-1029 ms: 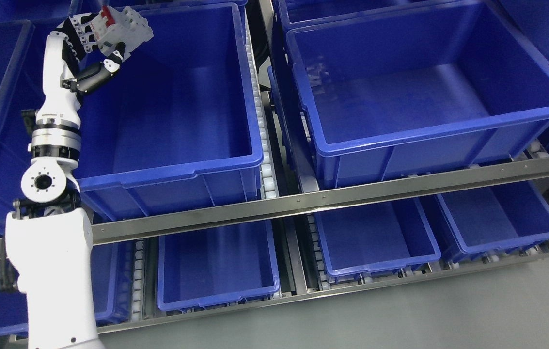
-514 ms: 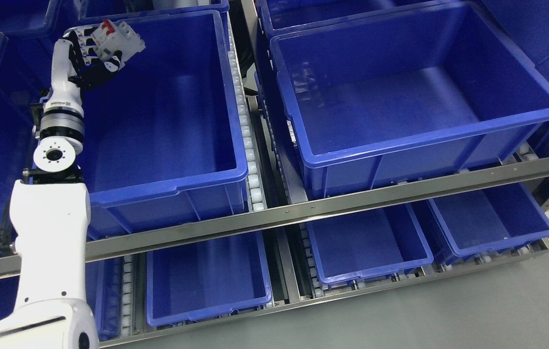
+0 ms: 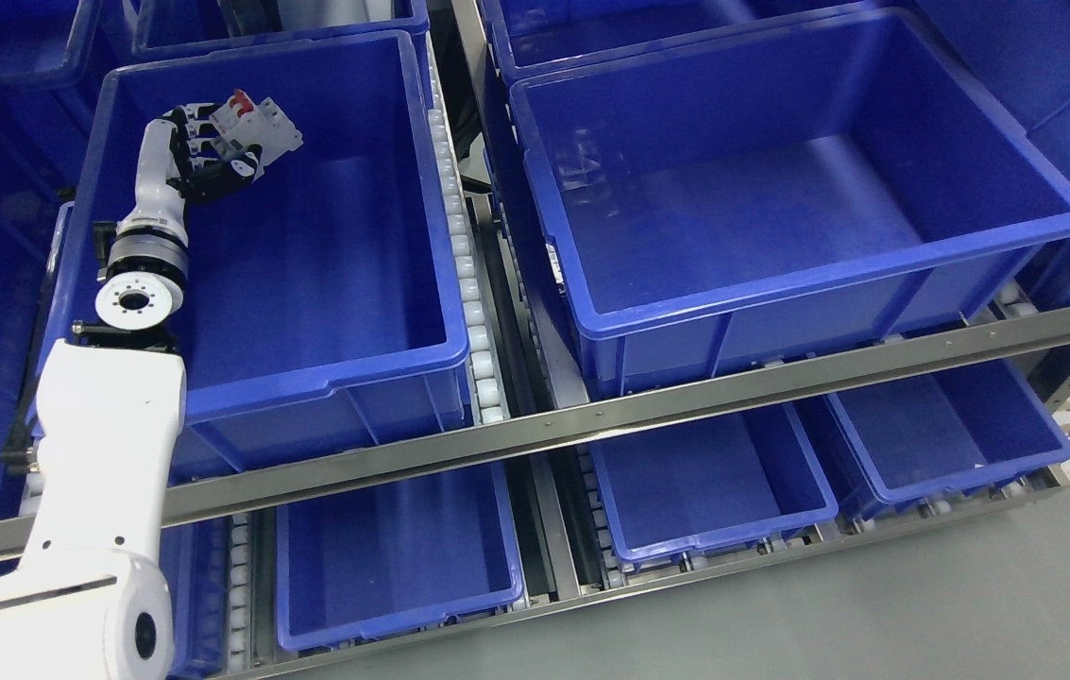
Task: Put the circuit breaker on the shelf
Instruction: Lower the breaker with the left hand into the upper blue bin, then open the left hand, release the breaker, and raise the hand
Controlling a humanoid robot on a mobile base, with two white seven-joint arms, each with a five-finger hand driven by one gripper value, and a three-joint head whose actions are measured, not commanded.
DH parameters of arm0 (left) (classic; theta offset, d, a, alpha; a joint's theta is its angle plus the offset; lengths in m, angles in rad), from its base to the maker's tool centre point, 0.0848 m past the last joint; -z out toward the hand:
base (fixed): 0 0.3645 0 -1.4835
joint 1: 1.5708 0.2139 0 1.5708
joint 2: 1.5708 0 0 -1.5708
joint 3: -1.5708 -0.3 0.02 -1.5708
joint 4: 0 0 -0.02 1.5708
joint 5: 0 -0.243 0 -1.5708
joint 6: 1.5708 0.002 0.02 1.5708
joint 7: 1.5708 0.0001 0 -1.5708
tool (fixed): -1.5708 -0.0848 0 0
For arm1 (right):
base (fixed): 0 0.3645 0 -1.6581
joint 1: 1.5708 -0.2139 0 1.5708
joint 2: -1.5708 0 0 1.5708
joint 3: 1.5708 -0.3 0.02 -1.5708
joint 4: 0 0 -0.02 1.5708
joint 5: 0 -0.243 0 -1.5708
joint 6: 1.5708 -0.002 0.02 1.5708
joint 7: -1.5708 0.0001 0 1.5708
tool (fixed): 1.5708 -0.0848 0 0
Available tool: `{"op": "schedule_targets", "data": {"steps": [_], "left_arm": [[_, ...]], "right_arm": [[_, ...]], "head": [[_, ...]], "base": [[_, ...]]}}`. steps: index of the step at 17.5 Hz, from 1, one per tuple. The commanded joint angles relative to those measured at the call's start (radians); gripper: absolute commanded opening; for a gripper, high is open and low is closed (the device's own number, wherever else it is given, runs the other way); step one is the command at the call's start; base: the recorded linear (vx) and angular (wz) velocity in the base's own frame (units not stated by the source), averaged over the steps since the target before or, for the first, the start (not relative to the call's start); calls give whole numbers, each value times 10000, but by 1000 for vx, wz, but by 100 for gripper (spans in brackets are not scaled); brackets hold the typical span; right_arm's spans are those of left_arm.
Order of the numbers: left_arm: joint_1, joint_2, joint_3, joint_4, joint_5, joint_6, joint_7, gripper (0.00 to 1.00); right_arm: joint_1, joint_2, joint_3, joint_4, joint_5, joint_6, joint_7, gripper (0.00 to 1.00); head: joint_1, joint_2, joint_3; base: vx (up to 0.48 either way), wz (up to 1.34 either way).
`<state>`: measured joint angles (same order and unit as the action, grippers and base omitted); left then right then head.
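— One hand in play: the left hand, reaching in over the near-left blue bin, its fingers curled round the circuit breaker. No right arm shows anywhere.

— Where does the breaker sit in that grasp?

— Up at the fingertips, white body with a red toggle on top, most of it jutting out past the hand toward the bin's right wall. It hangs in the air, clear of the floor below the hand.

— So what could go wrong?

— I judge the hold shallow. Only one end looks caught, so a jolt or tilt of the wrist could let it twist out. If the fingers open from this height, it drops onto hard plastic and may bounce, land on the toggle, or skid off toward the side wall left of the hand.

— And the bin itself?

— Its left rim runs close beside the forearm. A careless descent or retreat could clip that rim and nudge the bin on its rollers, which lie off to the hand's right.

— Safer course?

— Probably lowering nearer the floor before the fingers let go.
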<state>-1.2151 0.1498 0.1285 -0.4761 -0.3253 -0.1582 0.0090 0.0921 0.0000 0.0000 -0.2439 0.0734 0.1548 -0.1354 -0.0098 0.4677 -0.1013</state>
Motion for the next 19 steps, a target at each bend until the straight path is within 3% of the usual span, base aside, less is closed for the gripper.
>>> {"op": "schedule_targets", "data": {"steps": [1, 5, 10, 15, 18, 19], "left_arm": [[-75, 174, -426, 1632, -45, 33, 184, 20], [-45, 113, -442, 1632, -45, 63, 232, 34], [-60, 113, -427, 1479, -45, 109, 232, 61], [-290, -70, -350, 758, -14, 125, 216, 77], [-519, -224, -334, 160, 16, 109, 125, 97], [-596, -316, -304, 53, 62, 48, 124, 99]], "right_arm": [[0, -175, 199, 0, 2, -750, -11, 100], [0, -175, 199, 0, 2, -750, -11, 100], [0, -175, 199, 0, 2, -750, 4, 100], [0, -175, 199, 0, 2, -750, -11, 100], [0, -175, 199, 0, 2, -750, 4, 100], [0, -175, 199, 0, 2, -750, -11, 100]], "head": [[0, 0, 0], [0, 0, 0], [0, 0, 0], [0, 0, 0], [0, -1, 0], [0, -1, 0]], "base": [[-6, 47], [-24, 64], [-10, 1], [3, 0], [-1, 4], [-8, 41]]}}
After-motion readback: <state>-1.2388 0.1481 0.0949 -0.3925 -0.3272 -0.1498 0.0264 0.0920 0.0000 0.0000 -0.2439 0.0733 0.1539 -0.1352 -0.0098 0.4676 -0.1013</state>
